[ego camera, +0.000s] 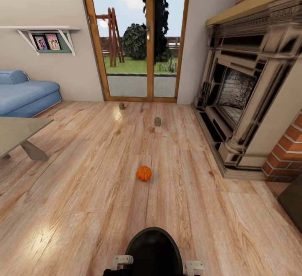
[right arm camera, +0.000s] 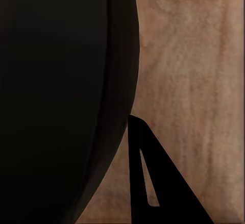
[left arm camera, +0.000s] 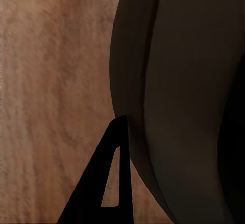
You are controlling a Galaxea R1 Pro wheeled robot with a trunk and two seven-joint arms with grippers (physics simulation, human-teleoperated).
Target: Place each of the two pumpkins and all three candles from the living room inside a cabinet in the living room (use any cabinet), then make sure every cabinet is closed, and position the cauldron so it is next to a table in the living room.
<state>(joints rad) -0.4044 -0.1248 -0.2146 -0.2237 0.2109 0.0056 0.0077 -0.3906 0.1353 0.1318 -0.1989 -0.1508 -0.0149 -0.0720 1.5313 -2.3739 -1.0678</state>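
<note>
A pumpkin sits on the wood floor in the middle of the room, straight ahead of the black cauldron. Beyond it, two candles stand upright on the floor, well apart from each other: one candle is nearer and slightly to the right, the far candle is close to the glass door. A fireplace with a brick surround fills the right wall. At the left edge, a grey table juts in, with a blue sofa behind it and a wall shelf holding pictures above.

In the left wrist view, one dark finger of the left gripper shows beside the curved black cauldron, over the floor. In the right wrist view, one finger of the right gripper shows beside the cauldron, also over the floor. With only one finger of each gripper visible, I cannot tell whether either is spread or pressed together. Both hold the cauldron between them.
</note>
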